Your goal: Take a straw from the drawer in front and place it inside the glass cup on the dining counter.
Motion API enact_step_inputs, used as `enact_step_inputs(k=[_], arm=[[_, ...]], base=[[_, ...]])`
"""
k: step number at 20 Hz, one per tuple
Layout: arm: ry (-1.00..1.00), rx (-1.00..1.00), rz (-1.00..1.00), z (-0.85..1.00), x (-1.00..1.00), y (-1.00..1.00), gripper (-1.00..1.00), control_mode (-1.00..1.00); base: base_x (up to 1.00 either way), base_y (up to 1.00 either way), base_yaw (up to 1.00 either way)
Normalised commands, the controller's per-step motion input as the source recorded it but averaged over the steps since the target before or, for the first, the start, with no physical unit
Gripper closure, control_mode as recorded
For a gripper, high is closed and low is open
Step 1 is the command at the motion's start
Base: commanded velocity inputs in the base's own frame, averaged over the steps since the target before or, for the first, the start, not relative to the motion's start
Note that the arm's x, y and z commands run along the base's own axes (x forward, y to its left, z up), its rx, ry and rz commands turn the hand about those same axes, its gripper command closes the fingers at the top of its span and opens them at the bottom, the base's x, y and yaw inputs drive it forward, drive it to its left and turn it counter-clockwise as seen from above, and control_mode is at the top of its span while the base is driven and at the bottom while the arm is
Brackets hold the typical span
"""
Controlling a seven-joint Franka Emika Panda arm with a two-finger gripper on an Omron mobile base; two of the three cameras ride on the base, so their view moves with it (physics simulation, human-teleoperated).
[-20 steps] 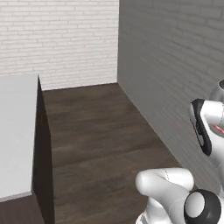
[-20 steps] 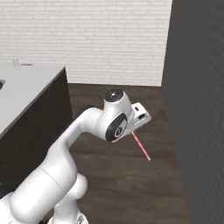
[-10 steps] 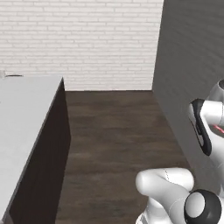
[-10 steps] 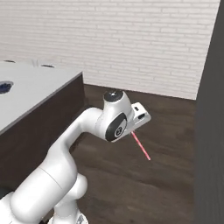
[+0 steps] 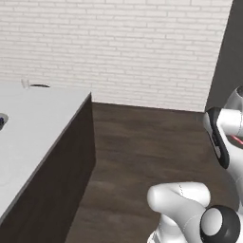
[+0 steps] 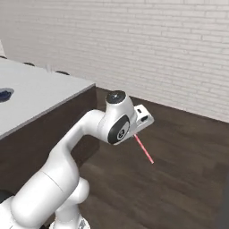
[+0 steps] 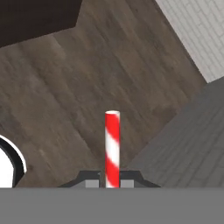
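Observation:
My gripper is shut on the straw, a thin red stick with pale stripes that rises straight up between the two fingertips in the hand view. In the right base view the straw slants down and to the right from the hand, above the dark floor. The white-topped dining counter lies to the left, a good way from the hand. A small clear glass cup stands near its far edge. The drawer is out of view.
A dark blue bowl sits on the counter's left part. Dark stool backs peek over the counter's far side. A white brick wall closes the back, and a dark grey wall stands at the right. Dark wood floor lies open between them.
The whole picture has swung: the base has turned, so the counter comes further into view at the left and the dark wall slides off to the right. The straw stays in the shut gripper.

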Motion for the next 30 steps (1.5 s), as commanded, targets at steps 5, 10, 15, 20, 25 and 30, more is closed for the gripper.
enact_step_inputs(k=[5,10,15,20,25,30], arm=[[0.00,0.00,0.00,0.00,0.00,0.00,1.00,1.00],[0.00,0.00,0.00,0.00,0.00,0.00,1.00,1.00],[0.00,0.00,0.00,0.00,0.00,0.00,1.00,1.00],[0.00,0.00,0.00,0.00,0.00,0.00,1.00,1.00],[0.00,0.00,0.00,0.00,0.00,0.00,1.00,1.00],[0.00,0.00,0.00,0.00,0.00,0.00,1.00,1.00]], base=[[0.85,-0.69,0.38],[0.82,-0.74,0.35],[0.81,-0.77,0.33],[0.76,-0.81,0.32],[0.78,-0.77,0.32],[0.77,-0.75,0.33]])
